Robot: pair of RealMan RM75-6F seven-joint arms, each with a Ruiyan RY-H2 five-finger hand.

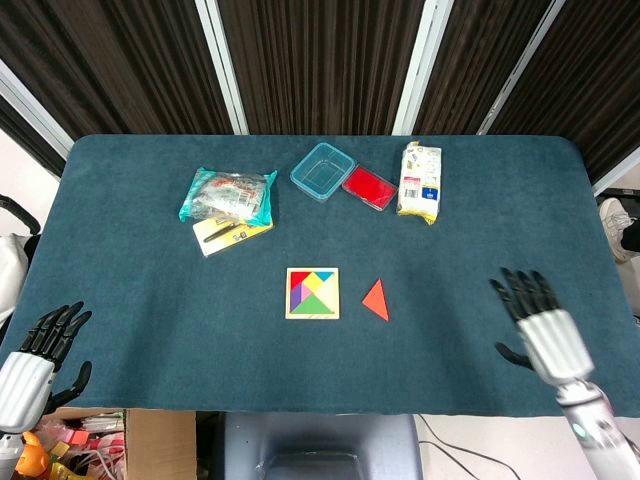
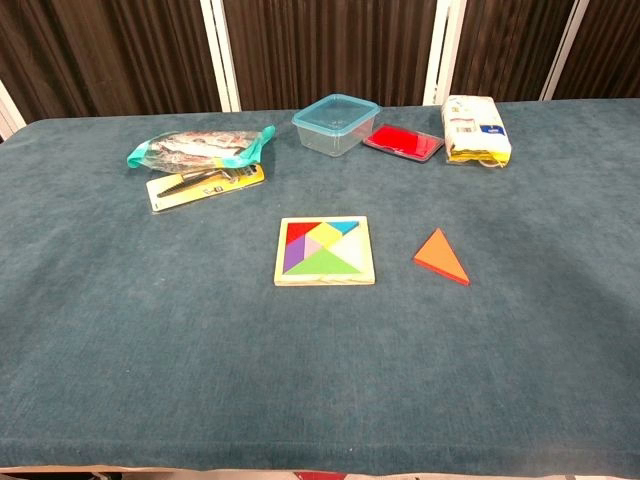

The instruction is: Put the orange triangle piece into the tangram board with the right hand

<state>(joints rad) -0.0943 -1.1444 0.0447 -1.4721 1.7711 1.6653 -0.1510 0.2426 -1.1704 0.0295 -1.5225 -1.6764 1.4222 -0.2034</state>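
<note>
Dark curtain w/ white posts behind, teal cloth table (image 1: 150, 300). Orange triangle (image 1: 376, 299) lies flat on the cloth just right of the tangram board (image 1: 312, 293), not touching; board's right side looks unfilled. Piece prob thin, light, rigid, so hard to get under on the soft cloth. Best bet: pinch across two edges or tip up a corner. Right hand (image 1: 538, 327) over the table, well right of the piece, fingers spread, holding nothing. Left hand (image 1: 40, 350) at near-left edge, also spread & empty.
</note>
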